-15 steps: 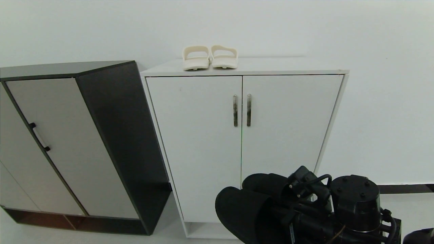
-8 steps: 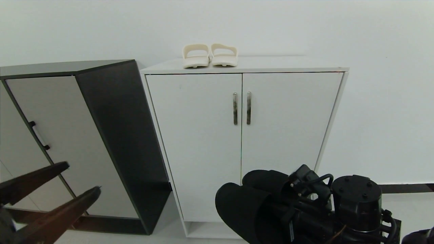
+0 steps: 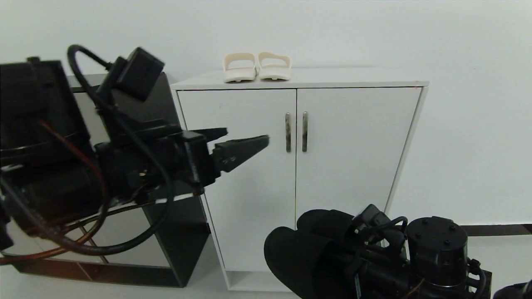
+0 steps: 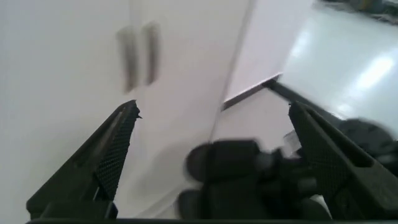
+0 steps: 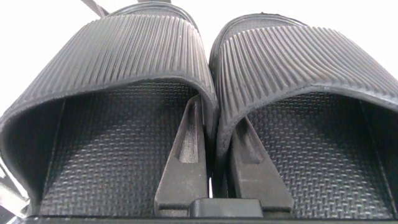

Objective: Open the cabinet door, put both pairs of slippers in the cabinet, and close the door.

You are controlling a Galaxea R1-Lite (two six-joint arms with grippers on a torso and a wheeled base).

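While the cabinet is shut, the left gripper, jaws apart, faces its left handle for opening; the right gripper jaws clamp both black slippers before the cabinet's base.

The white cabinet bears cream slippers on top.

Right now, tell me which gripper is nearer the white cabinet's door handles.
Left. The left gripper hangs open at handle height, just beside the door handles; the right gripper sits low, below them, shut on the black slippers.
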